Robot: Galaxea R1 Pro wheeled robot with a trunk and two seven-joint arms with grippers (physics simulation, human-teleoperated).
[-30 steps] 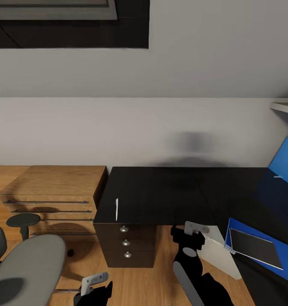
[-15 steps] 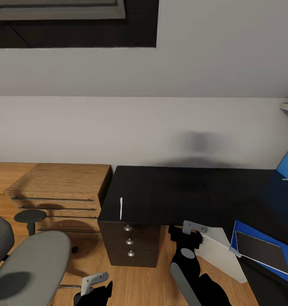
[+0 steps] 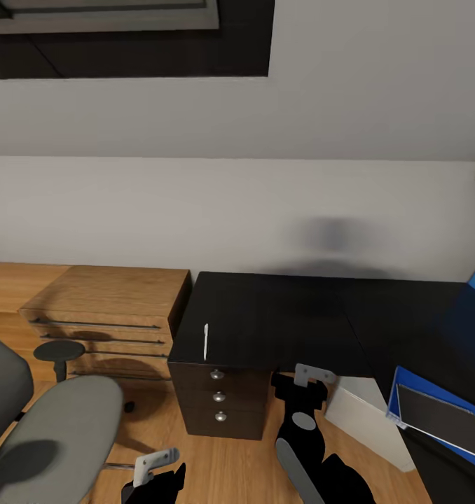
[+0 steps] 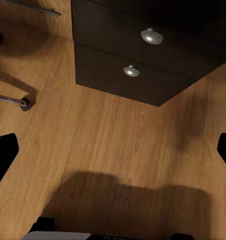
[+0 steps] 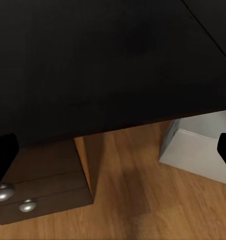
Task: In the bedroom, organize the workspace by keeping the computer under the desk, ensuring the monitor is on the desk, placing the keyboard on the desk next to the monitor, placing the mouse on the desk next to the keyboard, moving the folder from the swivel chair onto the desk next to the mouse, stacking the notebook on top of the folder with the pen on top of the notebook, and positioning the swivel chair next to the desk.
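the pen lies on the black desk, near its front edge above the drawers. the blue folder with the dark notebook on top is cut off at the side. the grey chair is cut off too. the left gripper and right gripper both gape wide, holding nothing.
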